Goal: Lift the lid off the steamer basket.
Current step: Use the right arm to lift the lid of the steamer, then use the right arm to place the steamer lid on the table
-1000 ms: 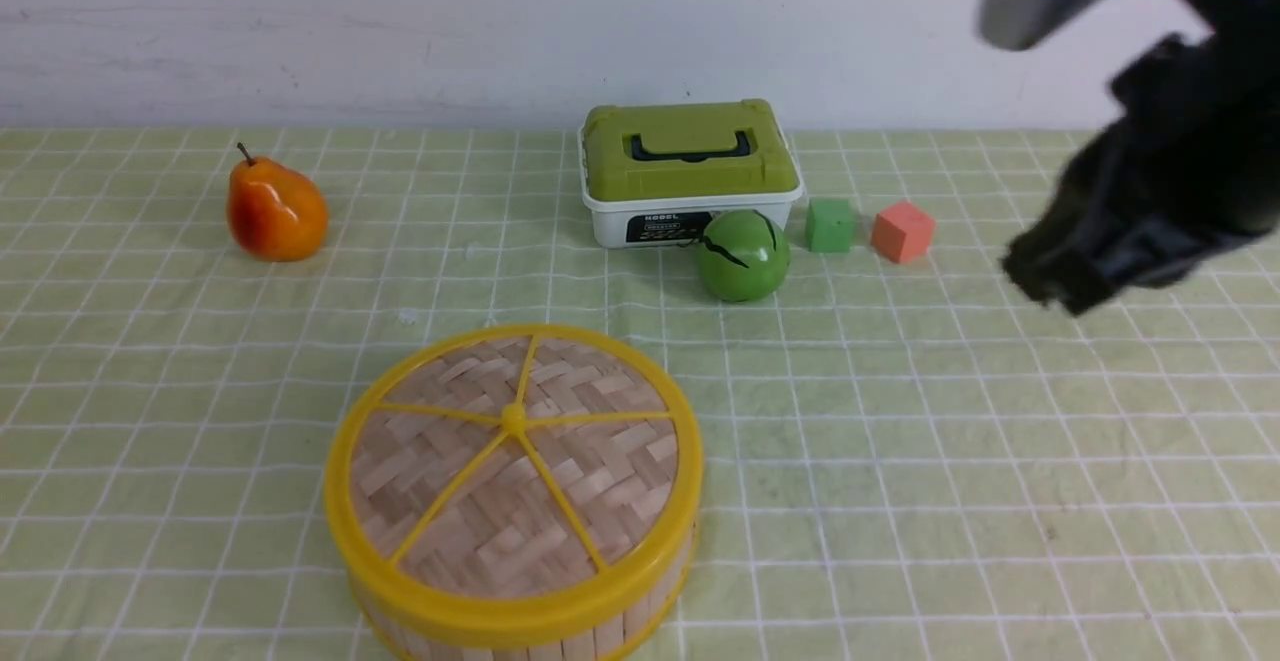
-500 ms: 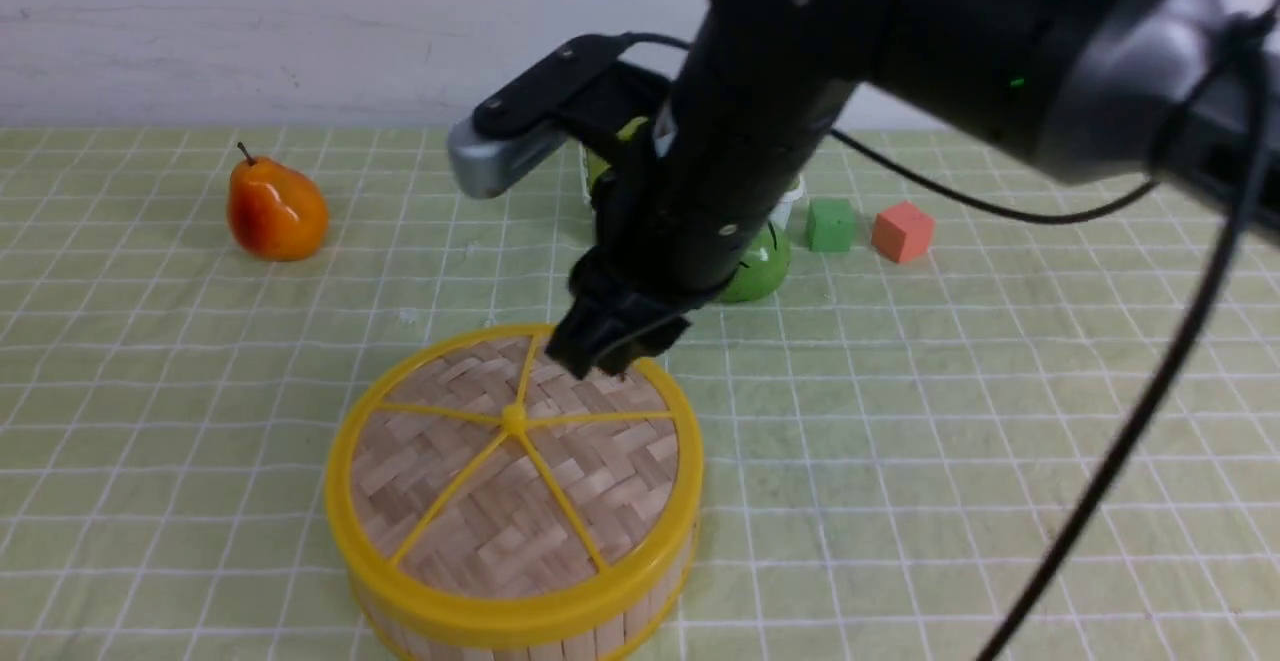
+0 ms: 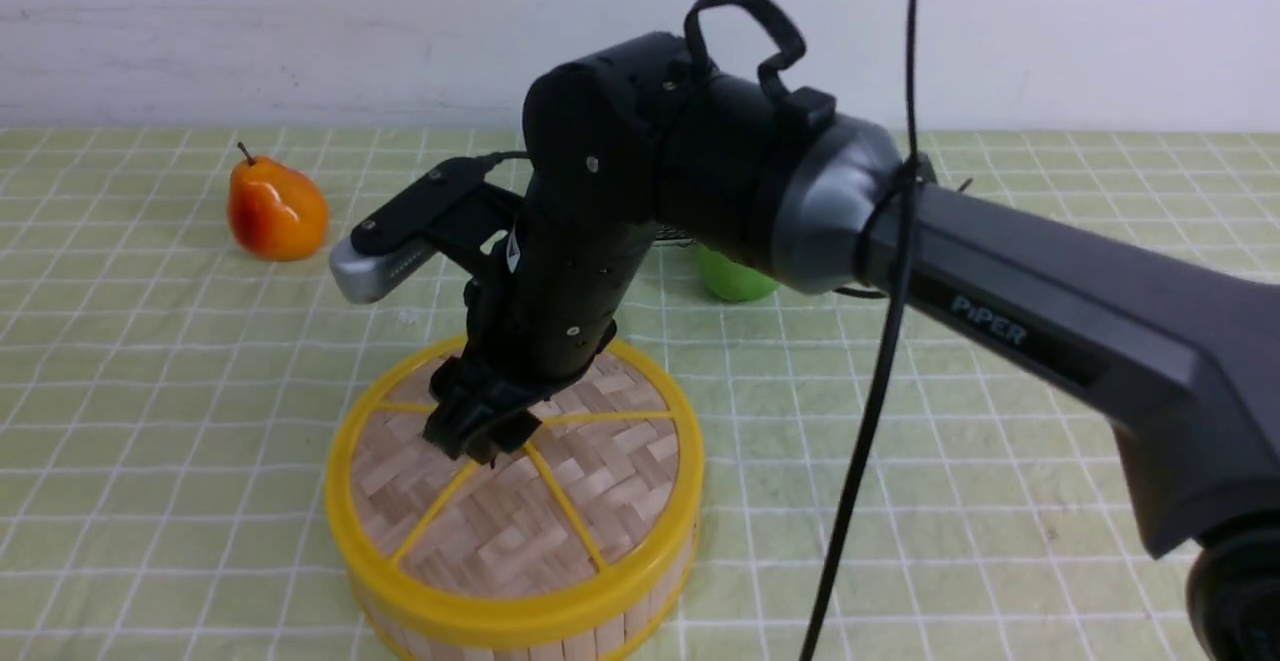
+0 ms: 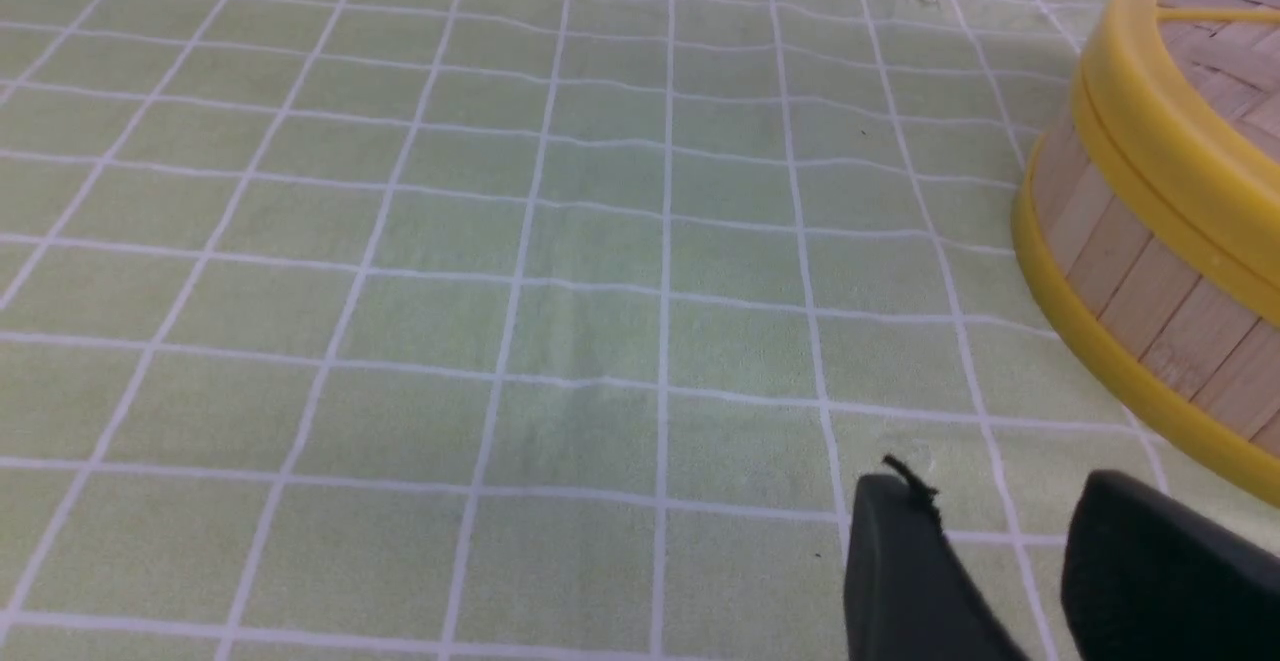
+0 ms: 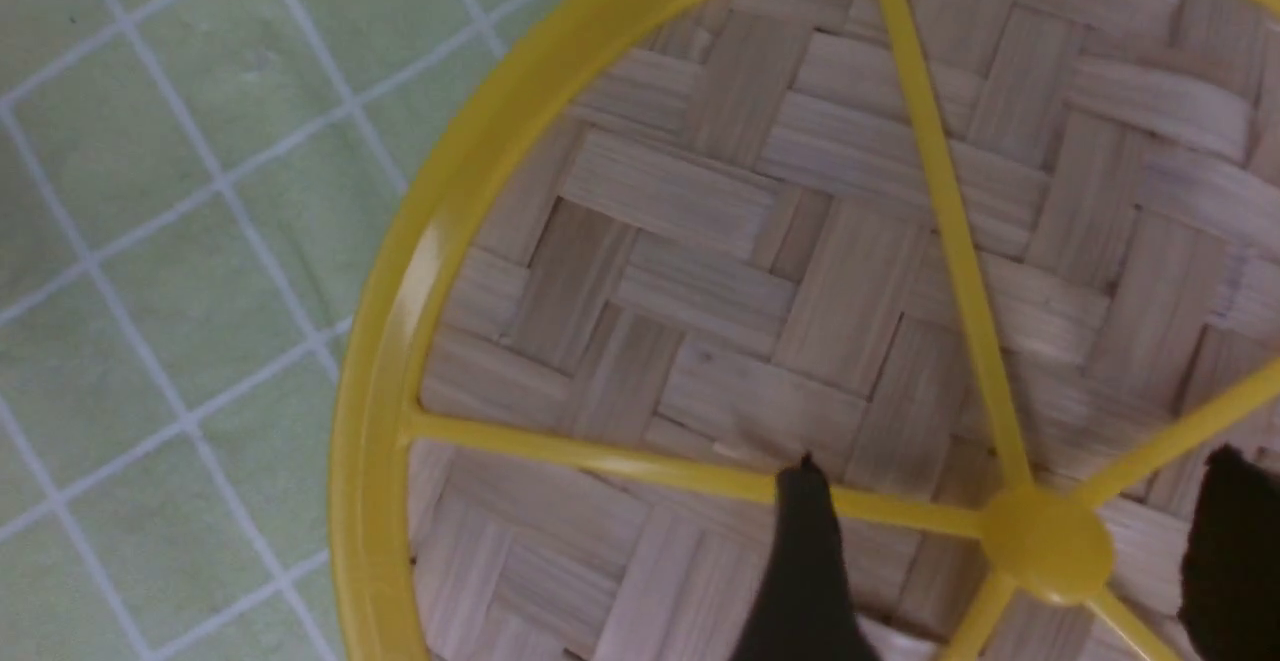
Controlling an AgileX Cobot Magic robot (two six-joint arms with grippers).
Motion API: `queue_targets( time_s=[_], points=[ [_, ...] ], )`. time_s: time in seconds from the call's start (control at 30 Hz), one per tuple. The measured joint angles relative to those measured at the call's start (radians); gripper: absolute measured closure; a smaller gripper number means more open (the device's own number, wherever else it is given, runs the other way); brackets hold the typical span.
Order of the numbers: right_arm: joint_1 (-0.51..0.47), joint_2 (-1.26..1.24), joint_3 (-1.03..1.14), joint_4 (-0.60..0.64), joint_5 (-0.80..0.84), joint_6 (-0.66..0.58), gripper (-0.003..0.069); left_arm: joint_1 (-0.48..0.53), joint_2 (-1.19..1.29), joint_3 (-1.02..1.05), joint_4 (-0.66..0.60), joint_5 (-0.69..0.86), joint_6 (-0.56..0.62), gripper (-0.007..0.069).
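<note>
The right gripper's (image 3: 480, 441) fingers (image 5: 800, 581) are held apart astride the central knob (image 5: 1045, 546) of the lid (image 3: 520, 521), which is seated on the steamer basket (image 3: 600, 631) beneath them, contents hidden; the arm (image 3: 1000, 311) is angled steeply down. The left gripper (image 4: 1010, 581) is spread empty beside the basket

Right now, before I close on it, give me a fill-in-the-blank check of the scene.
The right gripper has a finger on either side of the lid's yellow centre ____.
The lid rests ____ the basket.
The left gripper is empty, its jaws ____.
The orange fruit is a ____.
Missing words: knob; on; open; pear.
</note>
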Motion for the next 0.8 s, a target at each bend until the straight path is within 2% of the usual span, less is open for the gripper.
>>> queue_targets(
  time_s=[0.07,0.37,0.63,0.8],
  points=[
    [0.000,0.006,0.000,0.001,-0.001,0.000,0.0261,0.000,0.000,0.000,0.000,0.000,0.000,0.0386],
    [-0.003,0.016,-0.004,-0.015,-0.008,0.022,0.0582,0.000,0.000,0.000,0.000,0.000,0.000,0.0386],
    [-0.003,0.007,-0.042,-0.035,0.041,0.026,0.0579,0.000,0.000,0.000,0.000,0.000,0.000,0.0386],
    [-0.004,-0.112,-0.141,-0.104,0.149,0.027,0.0579,0.000,0.000,0.000,0.000,0.000,0.000,0.0386]
  ],
)
